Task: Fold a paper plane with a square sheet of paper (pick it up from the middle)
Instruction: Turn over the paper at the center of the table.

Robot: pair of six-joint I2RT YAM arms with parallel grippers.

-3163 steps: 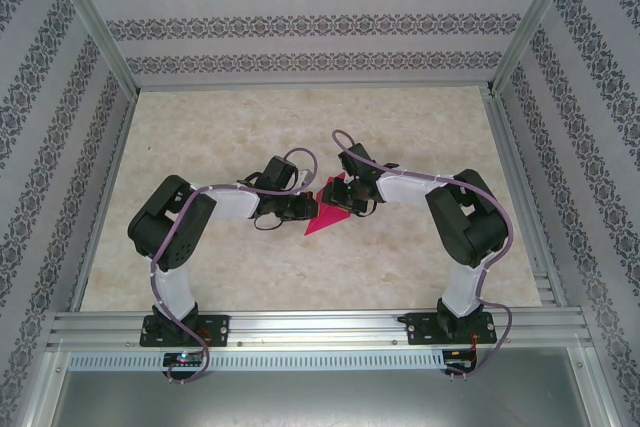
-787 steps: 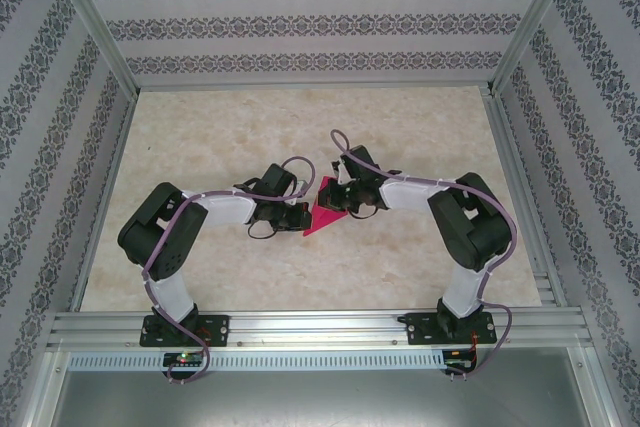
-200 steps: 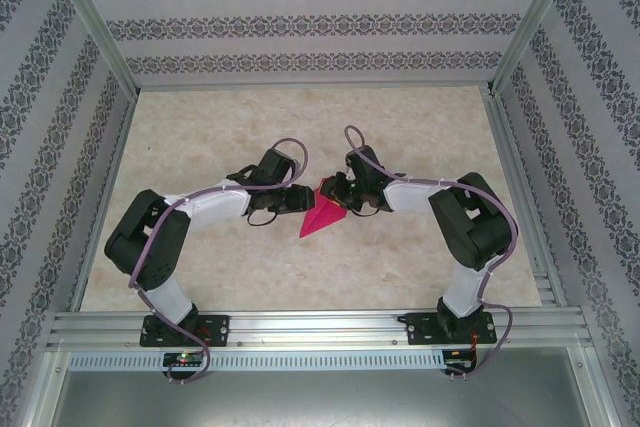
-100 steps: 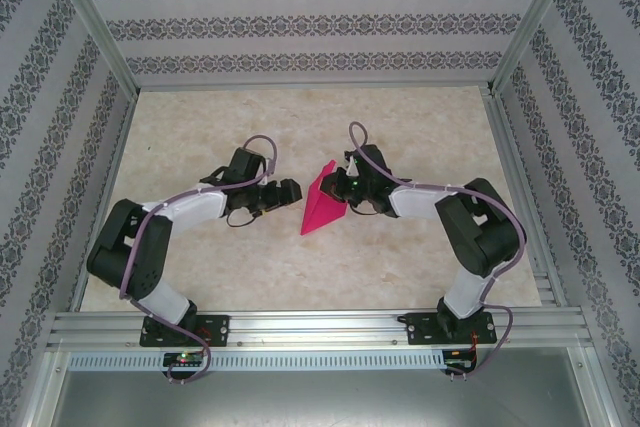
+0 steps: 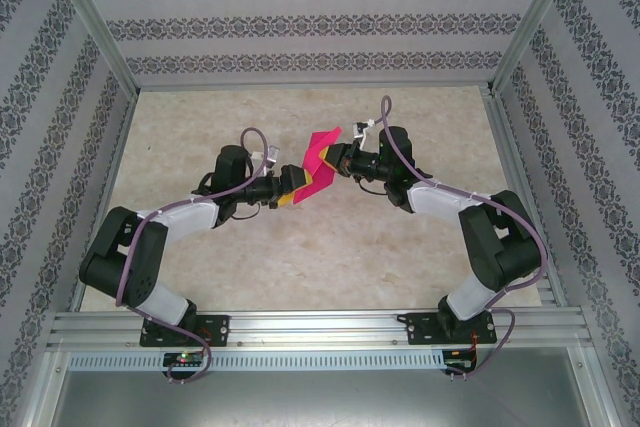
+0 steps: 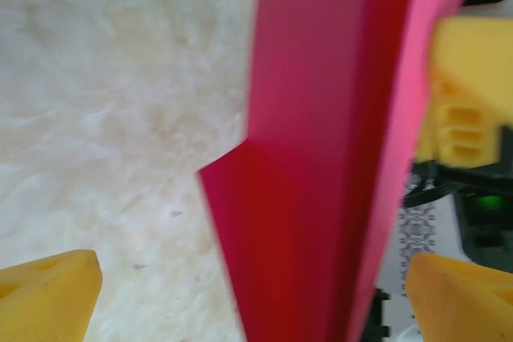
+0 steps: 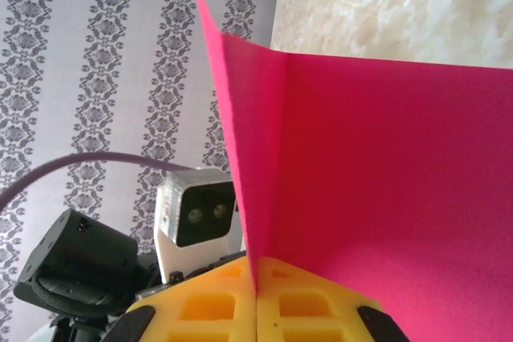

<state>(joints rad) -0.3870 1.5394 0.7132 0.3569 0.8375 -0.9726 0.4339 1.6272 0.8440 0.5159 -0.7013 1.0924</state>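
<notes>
Two arms meet over the middle of the counter [image 5: 420,247], with the sheet of paper [image 5: 320,169] between them. Right pincer [image 5: 338,160] is clamped tight on the sheet: in the right wrist view its yellow pads [image 7: 216,310] press together with the paper's edge pinched in the seam. From there the magenta sheet rises and fans out to the right with one sharp crease. The sheet is partly folded, with a zigzag outline from above, and stands on edge in the right pincer's grip. It looks clear of the counter, but I can't tell for sure. Left pincer [image 5: 292,194] is spread wide, holding nothing. In the left wrist view its yellow fingertips [image 6: 48,298] sit at the two bottom corners, well apart. The creased sheet stands between them and I can't tell if either tip touches it. One yellow finger of the right pincer shows just past the paper's right edge in that view. The white wrist camera [image 7: 196,218] of the left arm faces the right wrist view, beside the paper, with a purple cable [image 7: 80,167] above it. Patterned grey wallpaper [image 5: 300,27] surrounds the counter.
</notes>
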